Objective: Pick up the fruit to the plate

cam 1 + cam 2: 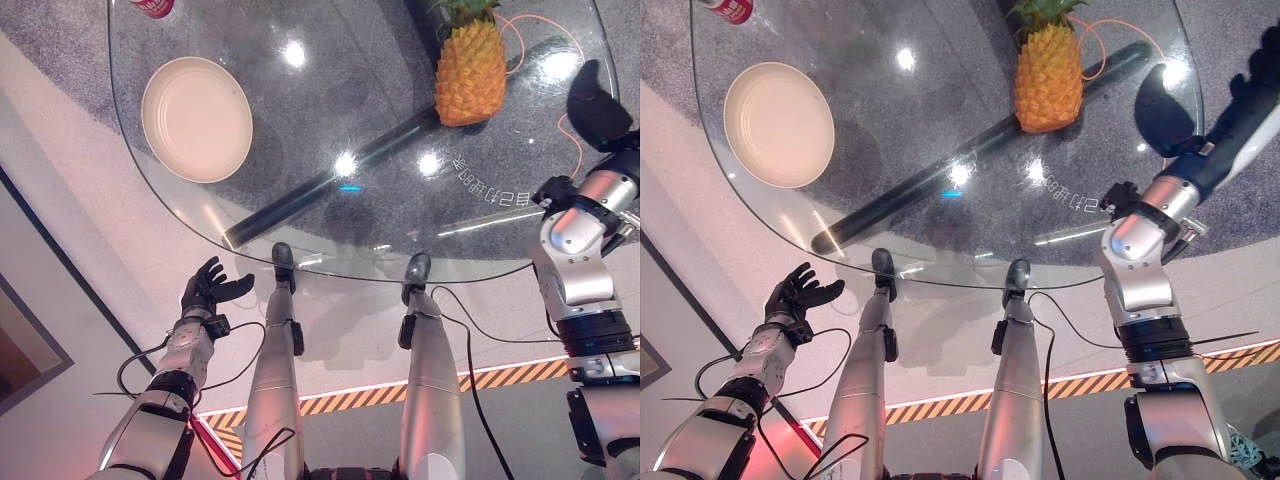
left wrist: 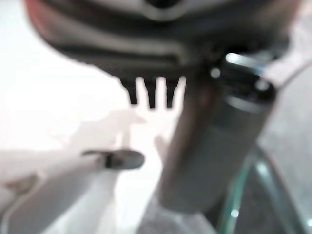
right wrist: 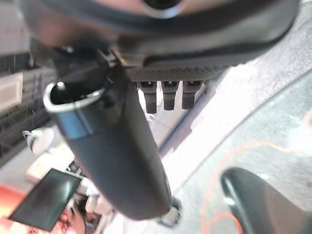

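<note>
The pineapple (image 1: 470, 78) stands on the round glass table (image 1: 250, 190), on the far side, to the left of the right hand (image 1: 1268, 62) and apart from it. That hand reaches over the table's right edge and is cut off by the frame in the right eye view; its own wrist view shows straight fingertips (image 3: 169, 95), so it reads as open and empty. The left hand (image 1: 208, 288) hangs below the table's near edge, fingers spread and holding nothing. The empty cream plate (image 1: 196, 118) lies beyond it on the glass, well apart from the pineapple. A red can (image 1: 152, 7) past the plate is mostly cropped. An orange cord (image 1: 545, 35) loops on the glass near the fruit.
</note>
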